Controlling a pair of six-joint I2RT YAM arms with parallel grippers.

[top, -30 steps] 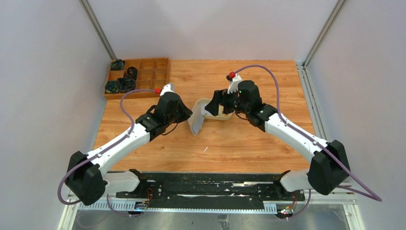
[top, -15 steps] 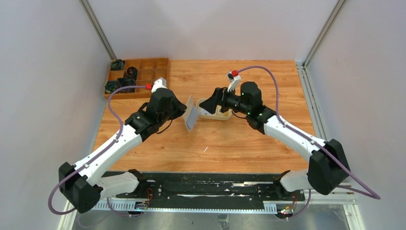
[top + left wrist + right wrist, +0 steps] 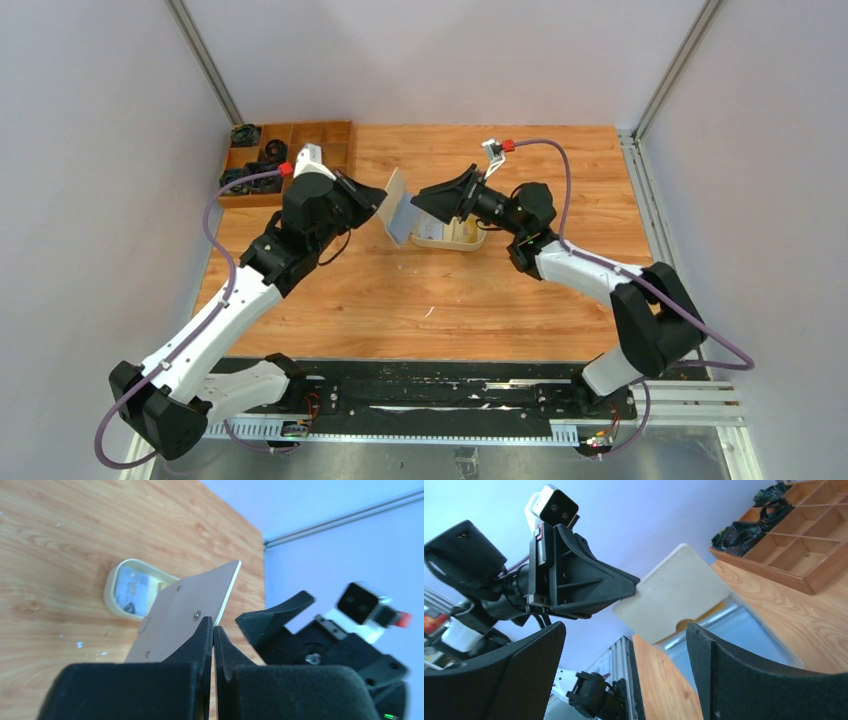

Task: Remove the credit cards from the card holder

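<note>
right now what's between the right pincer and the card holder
Nothing: in the right wrist view only bare air separates the open right pincer from the card holder, which the left pincer holds up.

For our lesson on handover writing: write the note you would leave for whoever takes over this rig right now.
Left end effector: shut on the card holder, which it holds in the air.
Right end effector: open, empty, pointed at the holder.
Done: at least one pale card lies in the oval tray.
Left: pull out any cards that remain in the holder. How many remain cannot be seen.
</note>
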